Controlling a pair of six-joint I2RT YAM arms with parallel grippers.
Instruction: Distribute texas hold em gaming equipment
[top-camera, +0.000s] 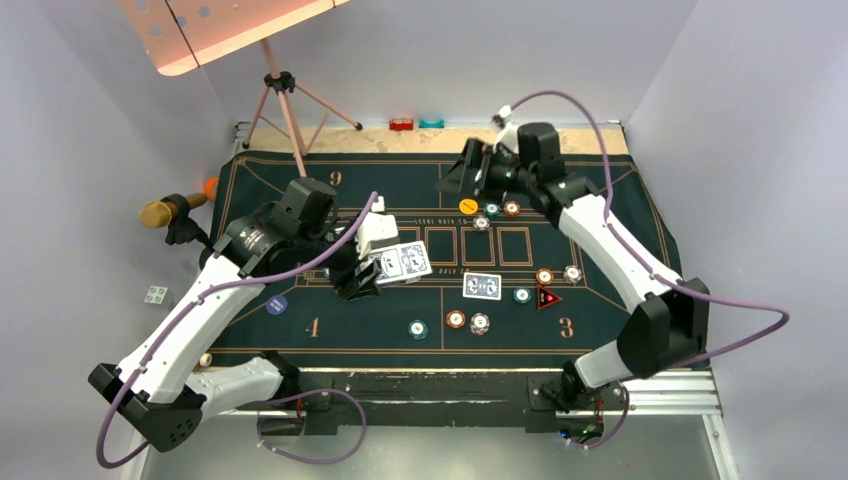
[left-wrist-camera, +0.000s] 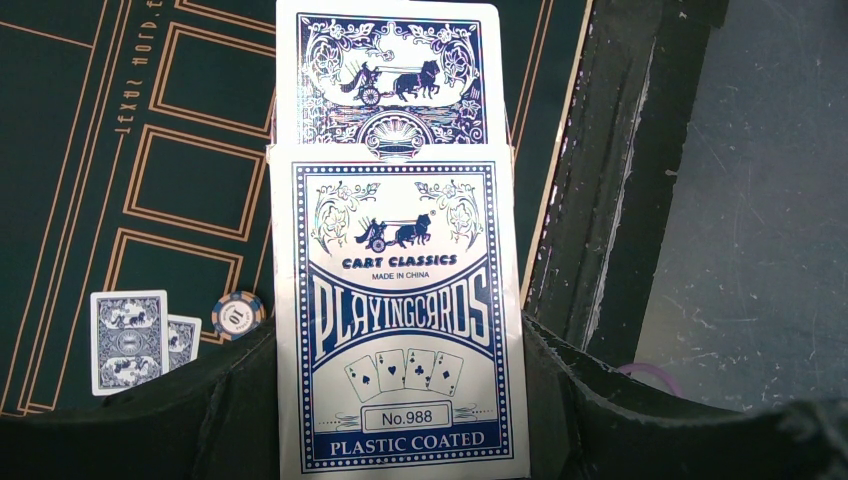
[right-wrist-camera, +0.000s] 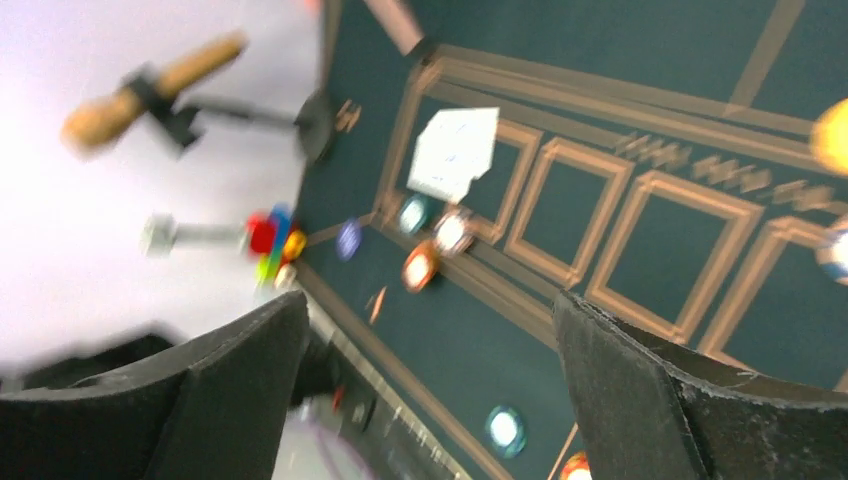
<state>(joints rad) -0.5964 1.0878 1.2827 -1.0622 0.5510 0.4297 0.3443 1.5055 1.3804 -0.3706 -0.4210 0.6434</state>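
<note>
Bright, even light, soft shadows. Right wrist view v. blurry, chips (right-wrist-camera: 420, 266) smeared; other 2 views sharp.

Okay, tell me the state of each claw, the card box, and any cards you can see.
left claw: shut on the card box
right claw: open, empty
card box: gripped, top open
top card: partway out of the box, back showing
two cards on the mat: face down, overlapping

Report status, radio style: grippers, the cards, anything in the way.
Left gripper shut on card box, one card poking out. Right gripper open, empty. Chips scattered on mat.
</note>
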